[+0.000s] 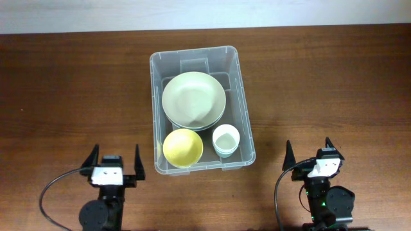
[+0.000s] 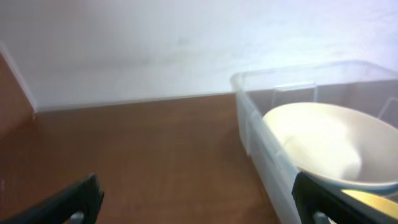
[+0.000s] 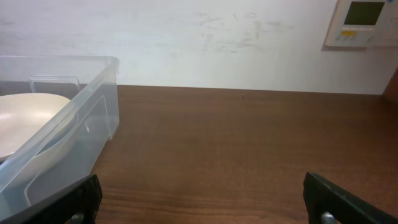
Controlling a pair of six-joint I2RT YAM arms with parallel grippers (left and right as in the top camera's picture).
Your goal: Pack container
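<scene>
Container: the large clear rectangular plastic bin (image 1: 192,52) sits mid-table on the dark brown wooden table (image 1: 64,83), between the two arms and a little farther out
Contents: a wide pale-green ceramic bowl (image 1: 193,99) fills the far half, seemingly resting on another dish; a yellow round bowl (image 1: 183,147) lies in the near left corner, with a small white cup-shaped bowl (image 1: 226,139) just beside it on the right
Left gripper (image 1: 116,155): fingers spread wide, nothing held, near and left of the bin's near wall
Right gripper (image 1: 309,149): likewise spread wide and empty, well right of the bin
Step in hand: packing looks finished, as every dish in view lies inside the bin
Doing it well: hold both arms low and back from the near wall, so no finger nudges the bin or tips the bowls
</scene>
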